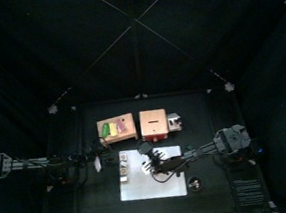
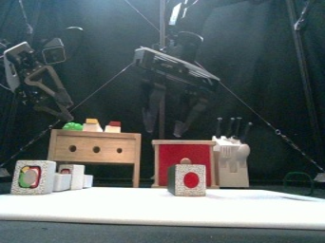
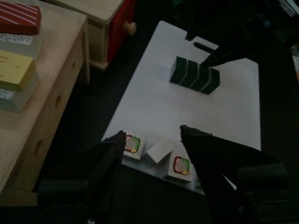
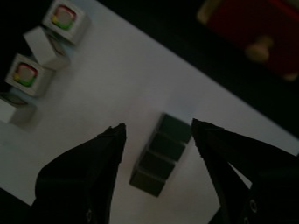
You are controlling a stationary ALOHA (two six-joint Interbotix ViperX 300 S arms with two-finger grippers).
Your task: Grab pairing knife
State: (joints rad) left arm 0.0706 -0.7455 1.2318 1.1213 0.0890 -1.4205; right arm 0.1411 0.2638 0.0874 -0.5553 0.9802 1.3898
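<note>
The white knife block (image 2: pixel 233 159) stands at the back right of the table, next to a red box (image 2: pixel 181 152). Several black knife handles (image 2: pixel 229 126) stick up from it; I cannot tell which is the paring knife. In the top view the block (image 1: pixel 177 124) lies behind the white cutting board (image 1: pixel 154 181). My right gripper (image 2: pixel 166 123) hangs open and empty above the board, over a dark block with a red dot on its end, short of the knife block. It also shows in the right wrist view (image 4: pixel 156 128). My left gripper (image 3: pixel 152 138) is open and empty over the board's left end.
A wooden crate (image 2: pixel 95 152) with play food on top stands at the back left. Four small blocks (image 2: pixel 34 177) stand at the board's left end and also show in the left wrist view (image 3: pixel 138 146). The dark block (image 4: pixel 160 153) sits mid-board.
</note>
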